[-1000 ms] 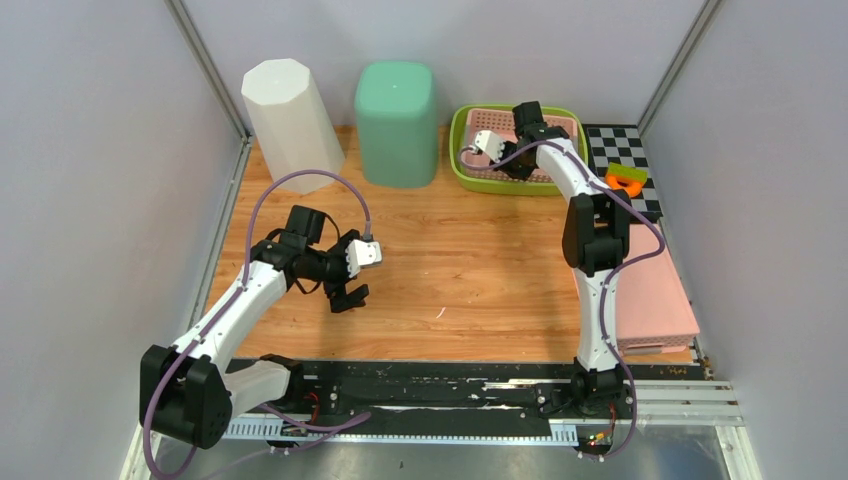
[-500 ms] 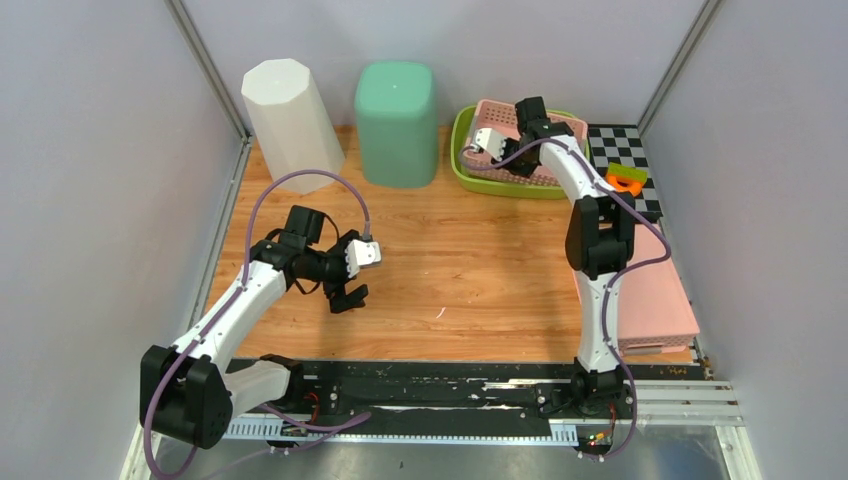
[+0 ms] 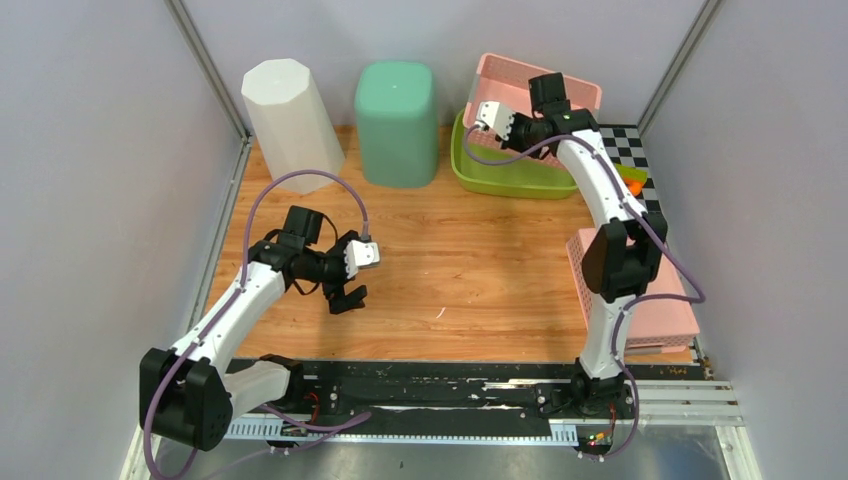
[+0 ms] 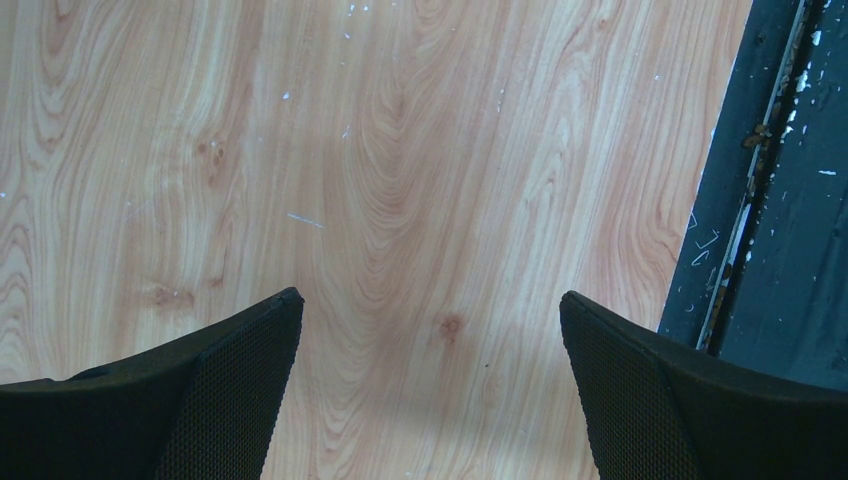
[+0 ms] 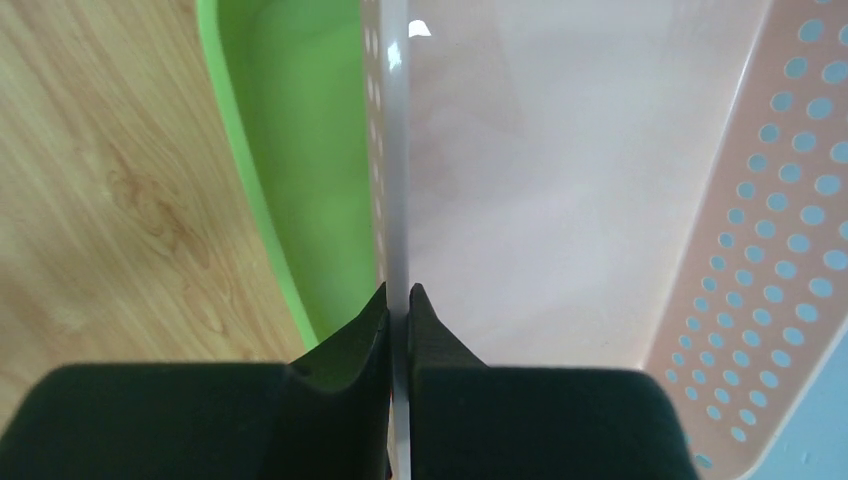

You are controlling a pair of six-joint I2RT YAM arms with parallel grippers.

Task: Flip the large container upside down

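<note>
1. The right fingers (image 5: 350,350) are pressing together on one thin wall of the pink container (image 3: 525,85); gripping at the rim is, I judge, giving the arm leverage for tipping it over.
2. The pink container is hanging tilted over the back of the green basin (image 3: 500,180), not yet inverted; its wall is running straight up between the two fingers, with its hollow lying to their right.
3. The left fingers (image 4: 230,380) are standing wide apart over bare tabletop (image 4: 400,200), well in front of the green basin; they are holding nothing, presumably keeping clear.
</note>
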